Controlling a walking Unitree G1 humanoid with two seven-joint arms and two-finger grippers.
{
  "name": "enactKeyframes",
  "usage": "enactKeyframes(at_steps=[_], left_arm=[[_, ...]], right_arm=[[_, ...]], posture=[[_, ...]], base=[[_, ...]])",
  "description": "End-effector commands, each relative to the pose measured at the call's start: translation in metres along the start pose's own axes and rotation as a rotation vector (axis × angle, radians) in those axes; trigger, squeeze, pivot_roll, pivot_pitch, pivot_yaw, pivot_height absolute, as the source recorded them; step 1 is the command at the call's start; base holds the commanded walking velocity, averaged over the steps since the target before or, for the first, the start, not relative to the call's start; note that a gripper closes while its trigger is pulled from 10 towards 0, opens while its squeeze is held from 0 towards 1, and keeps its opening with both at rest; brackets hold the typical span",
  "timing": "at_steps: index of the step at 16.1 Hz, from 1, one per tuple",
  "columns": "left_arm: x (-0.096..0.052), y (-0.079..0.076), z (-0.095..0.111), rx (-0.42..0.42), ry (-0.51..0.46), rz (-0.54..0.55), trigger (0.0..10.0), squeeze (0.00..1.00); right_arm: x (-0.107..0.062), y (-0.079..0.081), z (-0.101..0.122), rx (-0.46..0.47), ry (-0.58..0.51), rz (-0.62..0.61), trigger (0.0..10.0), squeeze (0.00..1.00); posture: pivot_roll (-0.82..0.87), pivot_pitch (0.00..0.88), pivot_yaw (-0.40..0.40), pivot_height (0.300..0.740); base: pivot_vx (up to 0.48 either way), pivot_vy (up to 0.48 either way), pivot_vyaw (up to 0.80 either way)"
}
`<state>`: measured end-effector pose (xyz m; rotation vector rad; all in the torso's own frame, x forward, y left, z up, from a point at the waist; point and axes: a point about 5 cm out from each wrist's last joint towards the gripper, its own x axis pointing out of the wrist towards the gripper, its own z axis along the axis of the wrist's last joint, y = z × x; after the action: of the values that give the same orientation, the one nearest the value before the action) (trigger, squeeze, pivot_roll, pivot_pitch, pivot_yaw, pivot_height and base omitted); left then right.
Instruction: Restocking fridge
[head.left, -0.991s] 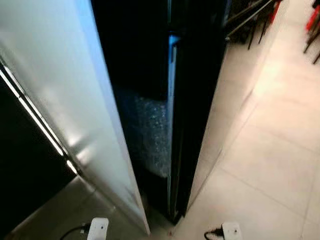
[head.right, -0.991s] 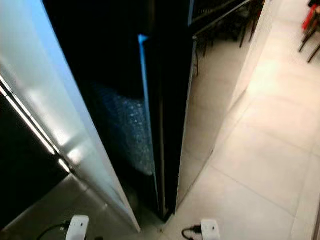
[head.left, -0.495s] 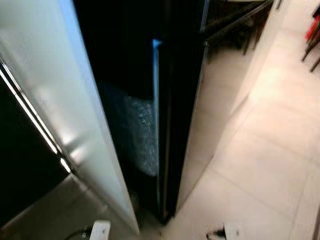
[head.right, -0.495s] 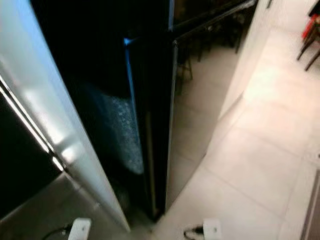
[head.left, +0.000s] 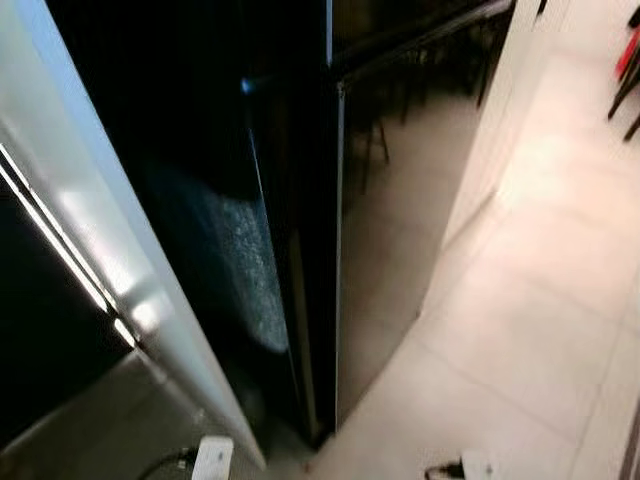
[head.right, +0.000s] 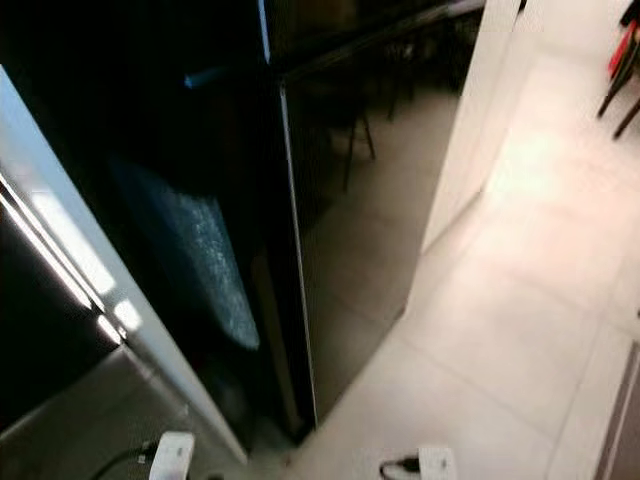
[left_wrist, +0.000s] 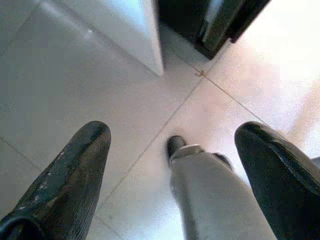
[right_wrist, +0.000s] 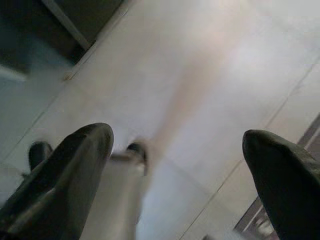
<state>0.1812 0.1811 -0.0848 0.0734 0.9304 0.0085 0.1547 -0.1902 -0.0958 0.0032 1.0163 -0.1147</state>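
Note:
A tall black fridge (head.left: 395, 190) stands ahead, its glossy front mirroring the floor and chair legs. To the left of its edge lies a dark gap with a speckled, frosted surface (head.left: 240, 260) low inside. A white panel (head.left: 90, 230) slants along the gap's left side. My left gripper (left_wrist: 172, 131) hangs open over the floor tiles with nothing between its fingers. My right gripper (right_wrist: 176, 135) hangs the same way, open and holding nothing.
A white wall corner (head.left: 490, 130) stands just right of the fridge. Pale floor tiles (head.left: 540, 330) spread to the right, with dark chair legs (head.left: 630, 55) at the far edge. My silver leg (left_wrist: 210, 195) shows between the left fingers.
The head views have shifted, so the fridge sits further left in the picture and more of its glossy front shows. Nothing in the scene itself has visibly moved.

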Motion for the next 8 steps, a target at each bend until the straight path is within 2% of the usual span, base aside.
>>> enactKeyframes(at_steps=[1, 8], left_arm=[[-0.0023, 0.0091, -0.0092, 0.01, 0.03, 0.02, 10.0, 0.0], [-0.0025, 0.0086, -0.0097, 0.014, 0.028, 0.016, 10.0, 0.0]], right_arm=[[-0.0001, 0.009, -0.0012, 0.015, -0.001, 0.018, 10.0, 0.0], [-0.0009, 0.0027, -0.0047, 0.02, 0.005, 0.004, 10.0, 0.0]], posture=[[-0.02, 0.0, 0.023, 0.74], [-0.02, 0.0, 0.026, 0.74]], base=[[0.0, -0.307, 0.0], [0.0, -0.313, 0.0]])
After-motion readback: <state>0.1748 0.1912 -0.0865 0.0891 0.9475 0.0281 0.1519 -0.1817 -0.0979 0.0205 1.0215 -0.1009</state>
